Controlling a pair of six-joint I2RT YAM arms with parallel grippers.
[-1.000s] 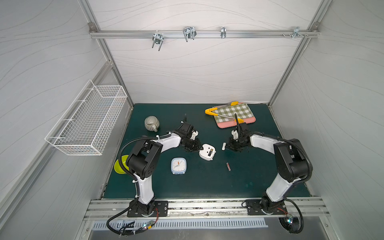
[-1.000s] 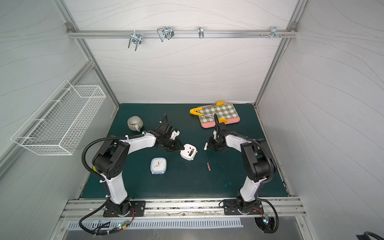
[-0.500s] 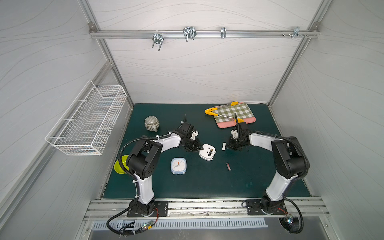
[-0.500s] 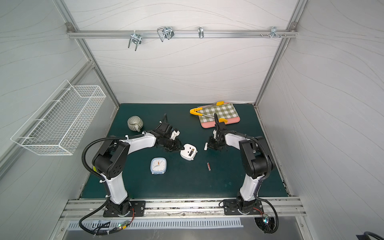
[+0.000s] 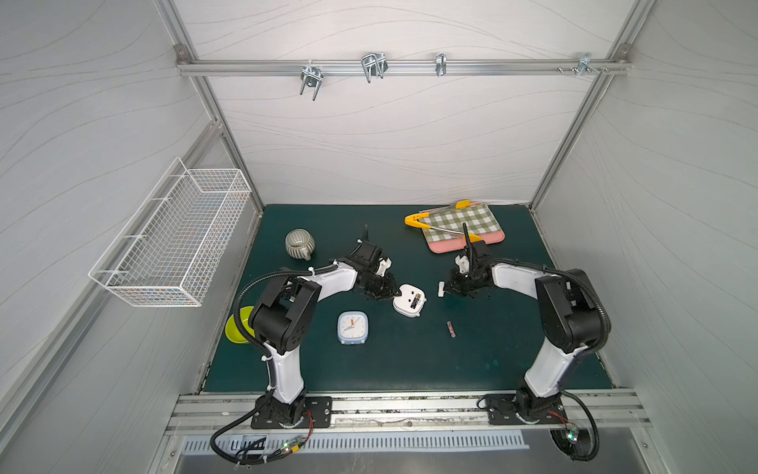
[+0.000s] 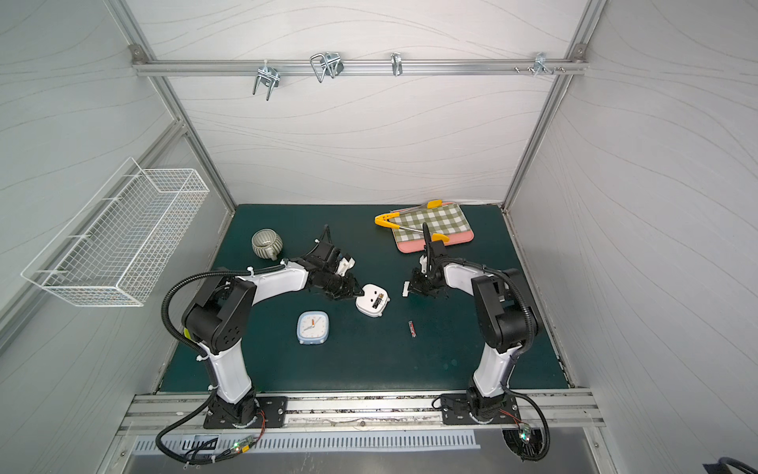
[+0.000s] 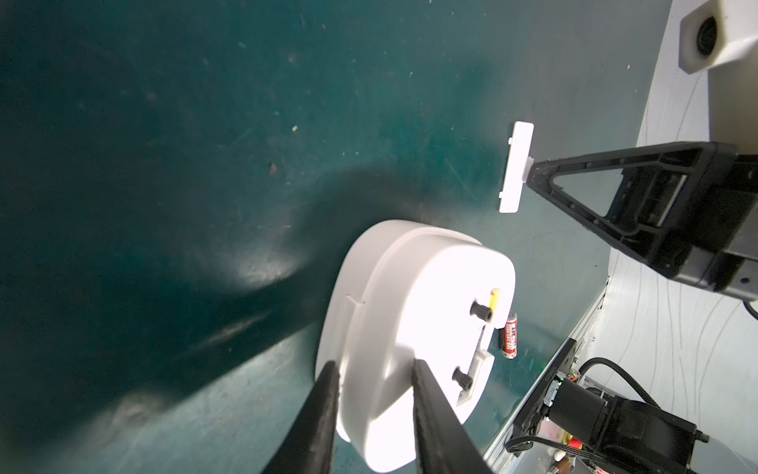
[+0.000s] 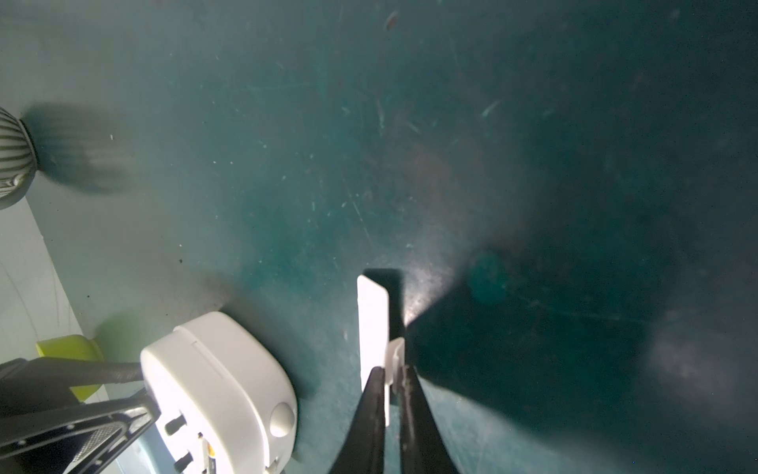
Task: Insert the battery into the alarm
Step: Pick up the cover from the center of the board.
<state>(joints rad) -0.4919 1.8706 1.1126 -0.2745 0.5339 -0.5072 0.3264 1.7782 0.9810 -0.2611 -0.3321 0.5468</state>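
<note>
The white alarm (image 5: 409, 301) (image 6: 372, 301) lies back up on the green mat, its battery slot open with a dark, yellow-tipped cell inside. My left gripper (image 5: 396, 292) (image 7: 375, 367) is shut on the alarm's (image 7: 410, 312) rim. A red battery (image 5: 451, 328) (image 6: 412, 328) (image 7: 510, 334) lies loose on the mat, nearer the front. My right gripper (image 5: 446, 290) (image 8: 391, 371) is shut on the tab of the white battery cover (image 5: 441, 288) (image 8: 372, 320), held on edge against the mat to the right of the alarm (image 8: 221, 390).
A blue clock (image 5: 352, 327) lies face up in front of the left arm. A grey ribbed cup (image 5: 300, 244) and a green bowl (image 5: 240, 330) sit at the left. Yellow tongs (image 5: 414, 221) rest on a checked cloth (image 5: 467, 221) at the back right. A wire basket (image 5: 172, 242) hangs on the left wall.
The right arm's elbow has shifted slightly to the left. The alarm, the cover, the loose battery and the left arm stay where they were.
</note>
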